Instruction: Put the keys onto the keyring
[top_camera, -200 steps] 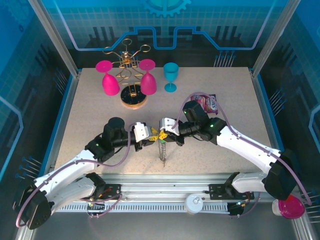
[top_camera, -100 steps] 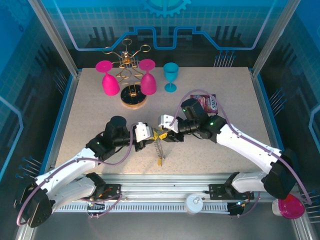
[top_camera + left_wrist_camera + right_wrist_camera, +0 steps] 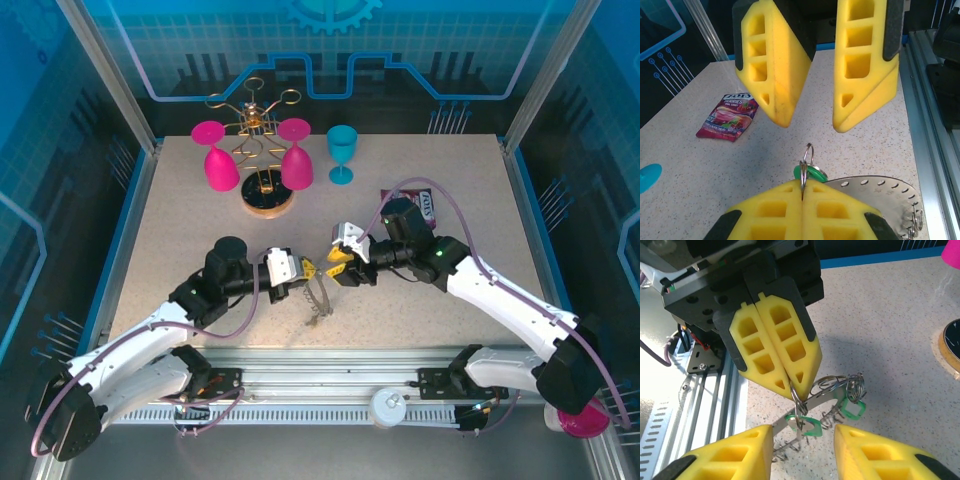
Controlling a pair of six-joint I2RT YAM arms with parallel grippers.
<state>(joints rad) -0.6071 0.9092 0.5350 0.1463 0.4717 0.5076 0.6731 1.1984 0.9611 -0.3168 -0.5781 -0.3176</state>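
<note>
**Top view:** L gripper (image 3: 306, 270) is shut. The keyring (image 3: 318, 300) hangs under its tips, dangling toward the table (image 3: 190, 220). R gripper (image 3: 340, 264) faces it, just beside, jaws apart, nothing held.

**L wrist:** own pads are pressed flat together on a thin wire loop (image 3: 806, 159) of the keyring. A green key (image 3: 812, 173) hangs on that loop just past the tips. A perforated metal band (image 3: 880, 192) curves off to one side, lower. R's fingers sit straight ahead, wide.

**R wrist:** L's tips are dead ahead, pinching the loop at the very end. A 2nd green key (image 3: 853, 411) hangs off to the side, beyond R's spread fingers (image 3: 725, 460).

**Handling, my guess:** light, stiff metal, but loose and jangly, so it swings and tangles. The wire is thin and prob. slick, so it may twist in the pads. Best hold for R is the key's flat plastic head, not the wire.
</note>
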